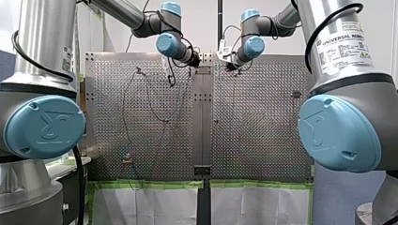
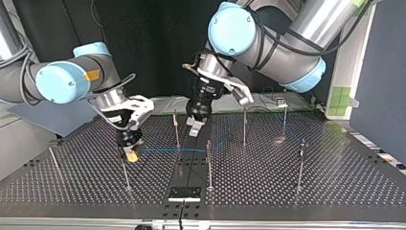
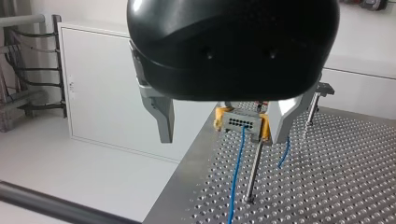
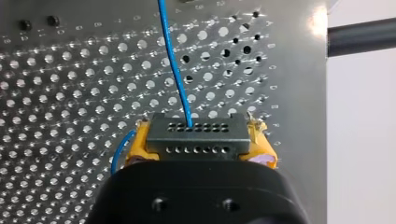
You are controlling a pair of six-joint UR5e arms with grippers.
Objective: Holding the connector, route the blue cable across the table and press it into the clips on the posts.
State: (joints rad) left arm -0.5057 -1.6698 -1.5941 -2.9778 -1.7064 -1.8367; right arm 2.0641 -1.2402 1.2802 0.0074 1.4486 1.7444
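Okay, my right gripper (image 2: 130, 153) pinches the stiff connector (image 4: 196, 134), my handle on that limp-looking, light cable (image 2: 163, 150) trailing to three o'clock, while my left gripper (image 3: 224, 134) gapes wide.

Top view. Connector (image 4: 196, 135) held in my right gripper (image 2: 130, 153), at the top of a post (image 2: 125, 173) in the table's (image 2: 335, 187) left half, toward the near edge. Cable (image 2: 163, 150) runs from it rightward past the centre post (image 2: 208, 160). My left gripper (image 2: 194, 126) hangs mid-table by the far edge, between two far posts (image 2: 175, 127)
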